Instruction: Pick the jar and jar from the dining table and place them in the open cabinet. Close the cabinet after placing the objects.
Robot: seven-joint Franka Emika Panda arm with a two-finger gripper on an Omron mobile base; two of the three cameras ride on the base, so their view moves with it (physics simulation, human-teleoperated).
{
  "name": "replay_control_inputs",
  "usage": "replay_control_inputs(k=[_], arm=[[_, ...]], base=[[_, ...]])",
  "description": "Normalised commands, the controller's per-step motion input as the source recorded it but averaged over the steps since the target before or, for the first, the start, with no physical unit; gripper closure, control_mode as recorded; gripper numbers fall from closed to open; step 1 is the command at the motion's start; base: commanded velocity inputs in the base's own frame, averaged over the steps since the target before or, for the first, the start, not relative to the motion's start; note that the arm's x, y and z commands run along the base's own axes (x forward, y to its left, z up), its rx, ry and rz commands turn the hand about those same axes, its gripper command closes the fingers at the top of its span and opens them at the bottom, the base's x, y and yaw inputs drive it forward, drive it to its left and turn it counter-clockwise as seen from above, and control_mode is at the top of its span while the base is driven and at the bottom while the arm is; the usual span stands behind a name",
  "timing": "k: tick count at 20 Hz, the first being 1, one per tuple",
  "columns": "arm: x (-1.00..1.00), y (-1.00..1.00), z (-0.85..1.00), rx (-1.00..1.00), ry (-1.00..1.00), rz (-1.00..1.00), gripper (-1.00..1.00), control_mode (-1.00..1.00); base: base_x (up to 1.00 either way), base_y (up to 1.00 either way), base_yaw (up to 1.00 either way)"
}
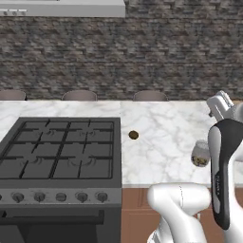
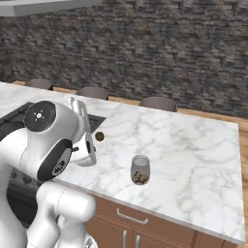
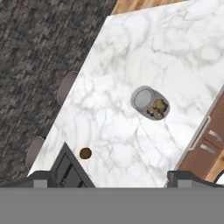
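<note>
White grey-veined marble carries the scene: the dining table holds one short glass jar with brown chunks, standing upright near the table's front edge. In the hand view the jar sits between two and three o'clock from the picture's centre, well apart from the small brown lump down at seven o'clock beside the corner of the black gas hob. In the left base view the jar lies at about four o'clock, partly behind the arm, and the hob lies at nine. The gripper hangs high over the table, its two dark fingertips spread wide apart at the bottom corners of the hand view, with nothing between them. I see no taller green-filled jar and no open cabinet here, so I cannot tell how either stands. The step in hand looks like the approach to this jar, before any grasp. The next move calls for bringing the hand over the jar and lowering it until the fingers straddle the glass below the lid, then closing gently; a glancing touch could tip it toward the edge.
</note>
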Motion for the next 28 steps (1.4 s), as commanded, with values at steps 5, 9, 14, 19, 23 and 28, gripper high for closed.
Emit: replay_control_inputs(k=[5,9,14,19,23,28], arm=[[-0.12,-0.38,-0.14,0.0,-0.06,0.07,-1.0,-1.0],[-0.02,-0.22,-0.2,-0.02,0.0,0.01,-1.0,-1.0],[0.0,-0.2,-0.28,-0.11,0.06,0.0,-1.0,-1.0],[0.0,-0.29,-0.22,-0.04,0.13,0.0,-1.0,-1.0],[0.0,-0.36,-0.15,0.0,0.11,0.0,-1.0,-1.0],[0.01,-0.35,-0.16,0.04,0.09,0.0,-1.0,-1.0]], base=[[0.0,0.0,0.0],[0.0,0.0,0.0],[0.0,0.0,0.0],[0.0,0.0,0.0],[0.0,0.0,0.0],[0.0,0.0,0.0]])
